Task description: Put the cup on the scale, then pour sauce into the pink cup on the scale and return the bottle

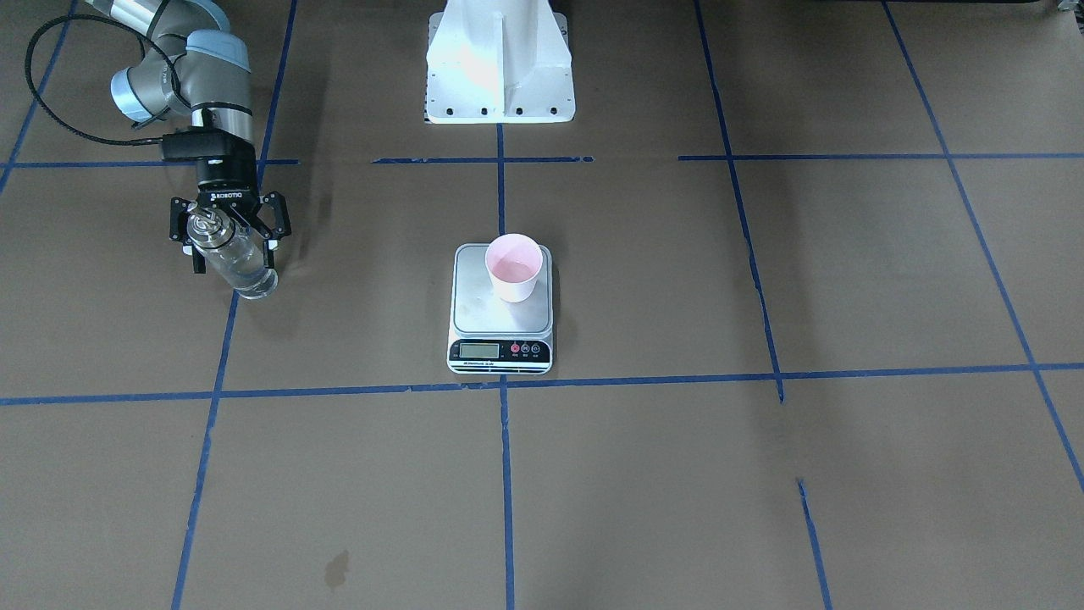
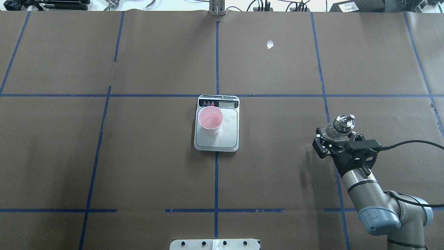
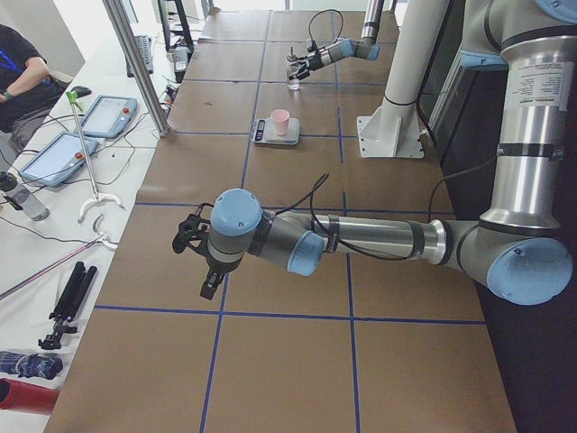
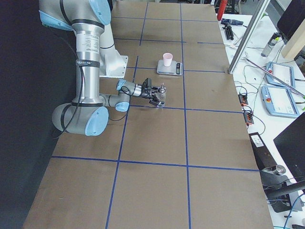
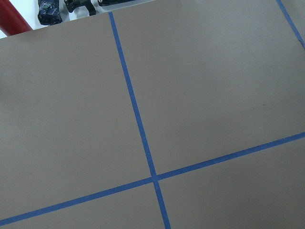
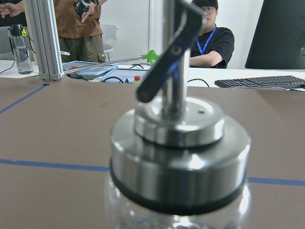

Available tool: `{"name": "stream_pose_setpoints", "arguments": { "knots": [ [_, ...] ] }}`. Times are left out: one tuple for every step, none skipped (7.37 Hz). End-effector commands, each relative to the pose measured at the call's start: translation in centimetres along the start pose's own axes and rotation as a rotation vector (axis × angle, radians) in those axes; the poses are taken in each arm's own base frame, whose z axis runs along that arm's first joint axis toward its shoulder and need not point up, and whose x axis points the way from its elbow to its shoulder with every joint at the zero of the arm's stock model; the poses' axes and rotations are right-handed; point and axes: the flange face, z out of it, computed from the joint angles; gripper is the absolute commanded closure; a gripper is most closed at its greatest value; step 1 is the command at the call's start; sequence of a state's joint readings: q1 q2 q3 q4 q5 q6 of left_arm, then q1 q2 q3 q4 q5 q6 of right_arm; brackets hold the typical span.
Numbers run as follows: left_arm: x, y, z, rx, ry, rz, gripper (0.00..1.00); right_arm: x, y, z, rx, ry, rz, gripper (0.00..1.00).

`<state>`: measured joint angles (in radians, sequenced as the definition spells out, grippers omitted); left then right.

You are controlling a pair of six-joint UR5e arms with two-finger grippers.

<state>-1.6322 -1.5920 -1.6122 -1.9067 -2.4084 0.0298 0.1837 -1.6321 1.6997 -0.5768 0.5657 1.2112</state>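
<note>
The pink cup (image 1: 513,269) stands upright on the scale's silver platform (image 1: 500,318), near the table's middle; both also show in the overhead view, the cup (image 2: 210,121) and the scale (image 2: 225,139). My right gripper (image 1: 235,254) is closed around the clear glass bottle (image 1: 237,267), which is upright with its base at or just above the table. The bottle's metal collar and spout fill the right wrist view (image 6: 178,157). My left gripper (image 3: 194,257) hangs over bare table far from the scale; I cannot tell whether it is open.
The white robot pedestal (image 1: 500,68) stands behind the scale. A small mark lies on the brown paper. People, tablets and cables (image 3: 99,113) are beyond the table's far edge.
</note>
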Motion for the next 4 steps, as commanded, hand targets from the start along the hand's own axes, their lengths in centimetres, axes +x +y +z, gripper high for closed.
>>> {"name": "stream_pose_setpoints", "arguments": {
  "knots": [
    [-0.03,0.07,0.03,-0.001,0.0,0.0,0.0,0.08,0.01,-0.04,0.004,0.002,-0.003,0.0],
    [-0.03,0.07,0.03,-0.001,0.0,-0.002,0.0,0.28,-0.11,-0.02,0.024,0.011,-0.005,0.0],
    [-0.04,0.16,0.06,-0.002,0.002,-0.001,0.0,0.22,-0.44,-0.1,0.04,0.015,-0.001,0.0],
    [-0.04,0.17,0.06,-0.002,0.002,-0.001,0.0,0.26,-0.42,-0.21,0.047,0.016,-0.002,0.0]
  ]
}}
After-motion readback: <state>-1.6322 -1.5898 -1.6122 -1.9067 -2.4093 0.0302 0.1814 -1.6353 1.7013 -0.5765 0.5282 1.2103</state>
